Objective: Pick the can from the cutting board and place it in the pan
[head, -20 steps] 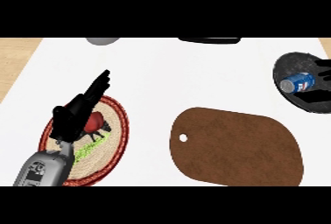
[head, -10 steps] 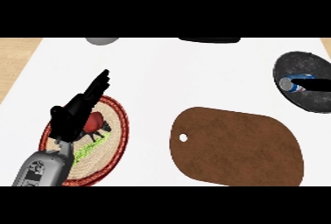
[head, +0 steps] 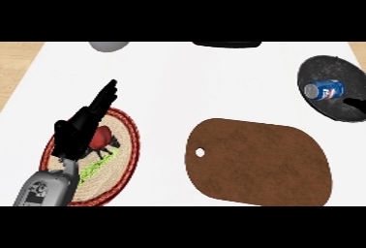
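White counter (head: 214,82): one can (head: 325,90), one pan (head: 336,72).

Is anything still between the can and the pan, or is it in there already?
Nothing visible stands between them: the can lies on its side inside the pan, and the cutting board is bare.

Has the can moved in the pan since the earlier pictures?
Barely. The can lay on its side near the left rim of the pan; now it still lies on its side, in about the same spot.
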